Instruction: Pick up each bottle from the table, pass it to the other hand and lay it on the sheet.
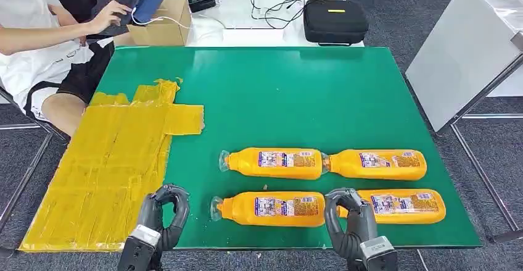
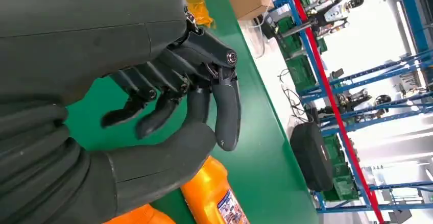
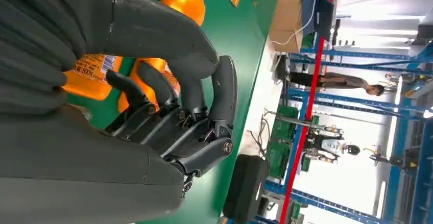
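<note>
Four orange bottles lie on their sides on the green table (image 1: 277, 92), two rows of two toward four o'clock, all with clear caps pointing left. The far row has the far left bottle (image 1: 274, 163) and the far right bottle (image 1: 377, 164) end to end; the near row has the near left bottle (image 1: 271, 208) and the near right bottle (image 1: 404, 205). They are smooth, glossy plastic with printed labels. The yellow sheet (image 1: 105, 172), wrinkled and patched from taped strips, covers the table around eight o'clock, well apart from the bottles.

The left hand (image 1: 165, 212) hovers at the near edge between sheet and bottles; its wrist camera shows the dark fingers (image 2: 224, 106) curled loosely inward, empty. The right hand (image 1: 348, 215) sits over the gap between the near bottles; up close its fingers (image 3: 224, 94) bend above a bottle without clasping it.

A seated person (image 1: 37, 42) is at eleven o'clock, beside a cardboard box (image 1: 163, 24); a black case (image 1: 335, 21) rests on the white table beyond.
</note>
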